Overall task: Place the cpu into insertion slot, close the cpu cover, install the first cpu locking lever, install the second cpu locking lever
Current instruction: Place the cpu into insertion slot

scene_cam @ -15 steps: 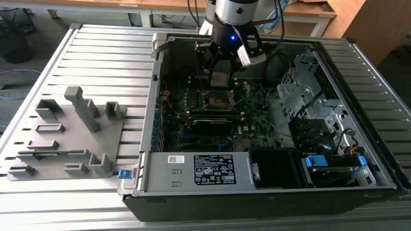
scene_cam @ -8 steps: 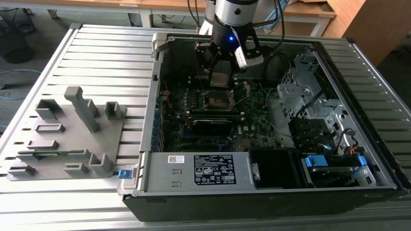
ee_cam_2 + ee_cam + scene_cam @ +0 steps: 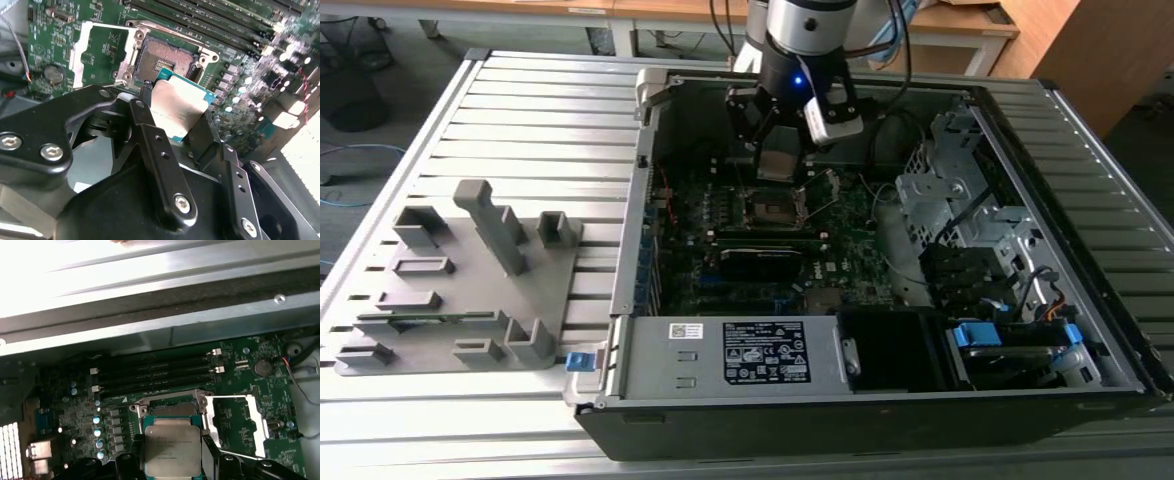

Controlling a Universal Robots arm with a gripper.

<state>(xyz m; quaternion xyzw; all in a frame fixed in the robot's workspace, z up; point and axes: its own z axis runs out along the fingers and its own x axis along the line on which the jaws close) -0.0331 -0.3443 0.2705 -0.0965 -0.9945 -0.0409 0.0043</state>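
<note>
Nothing here reads clearly: the label [image 3: 765, 353] on the power supply box [image 3: 651, 372] carries tiny print and symbols, and the cpu [image 3: 172, 449] top bears faint, illegible lines.

We saw a grey ribbed metal worktop [image 3: 520, 110] spreading out on every side of the tool [image 3: 778, 172], its long ridges running across the exterior view. Beyond the tool, past the worktop's far edge, stood light wooden desks [image 3: 961, 25] on pale legs. Toward the exterior view's right of the tool rose a brown wooden panel [image 3: 1087, 50]. Well away from the tool, toward the exterior view's left, a dark mesh wastebasket [image 3: 347, 75] sat on the grey floor [image 3: 434, 35], and a blue cable [image 3: 354, 150] trailed near it. The light was even and soft; in the first wrist view the worktop's ribs glared nearly white.
</note>
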